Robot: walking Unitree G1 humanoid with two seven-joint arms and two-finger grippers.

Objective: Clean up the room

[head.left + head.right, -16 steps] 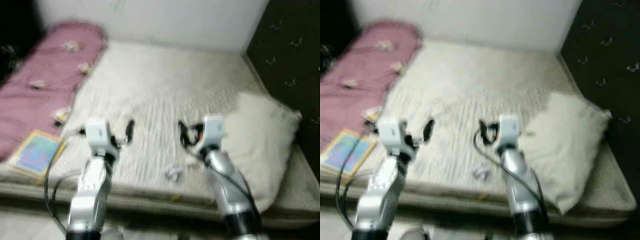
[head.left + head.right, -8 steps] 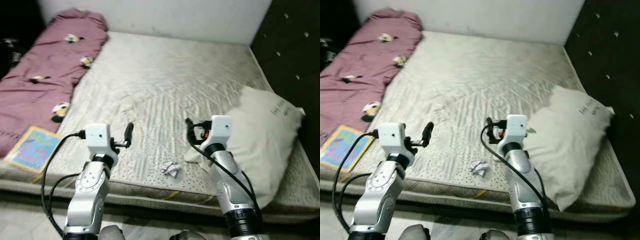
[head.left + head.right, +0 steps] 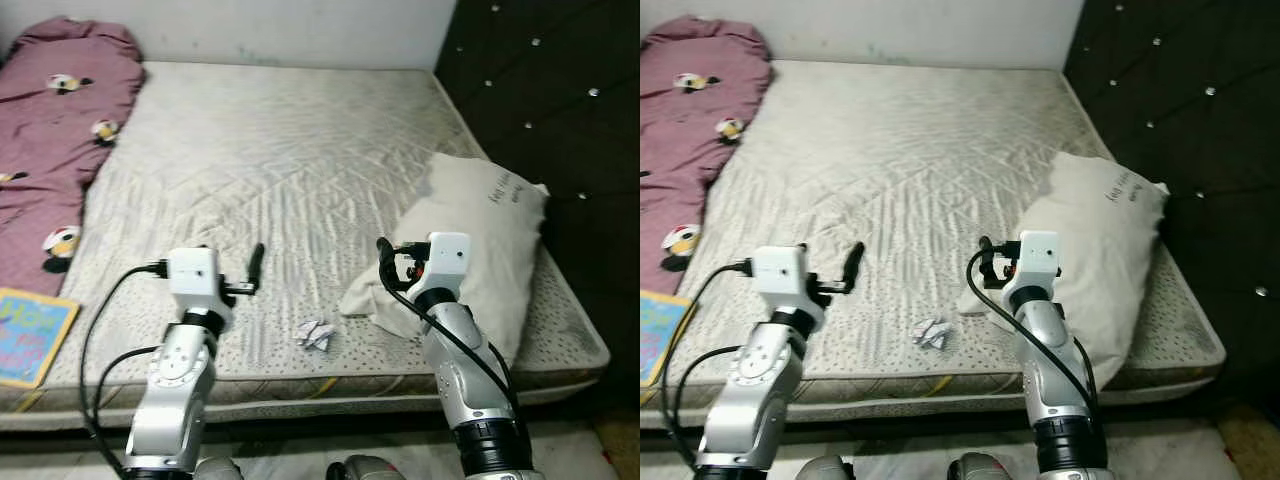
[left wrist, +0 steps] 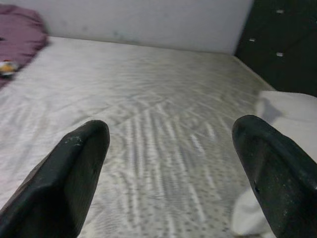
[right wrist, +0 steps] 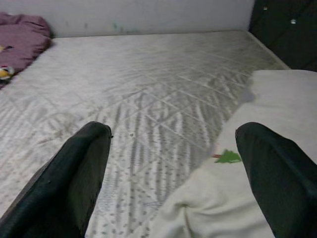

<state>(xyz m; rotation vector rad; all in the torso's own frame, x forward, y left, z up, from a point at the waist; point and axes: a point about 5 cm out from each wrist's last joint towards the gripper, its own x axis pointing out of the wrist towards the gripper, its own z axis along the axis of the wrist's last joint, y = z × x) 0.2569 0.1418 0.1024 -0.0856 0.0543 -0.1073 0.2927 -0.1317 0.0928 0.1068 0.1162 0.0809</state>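
Both claws, left claw (image 3: pixel 256 262) and right claw (image 3: pixel 384 262), hover open and empty over the bed (image 3: pixel 290 150); crumpled paper (image 3: pixel 316 335) at lower centre near the edge could get knocked off by a sloppy reach.

The quilted cream mattress (image 3: pixel 280 160) is showing a diamond stitch pattern; the maroon blanket (image 3: pixel 50 130) is wearing small panda prints; the off-white pillow (image 3: pixel 480 240) is carrying dark lettering.

Dark script on pillow (image 3: pixel 480 235) too small to read; book (image 3: pixel 25 335) cover (colourful) lettering illegible
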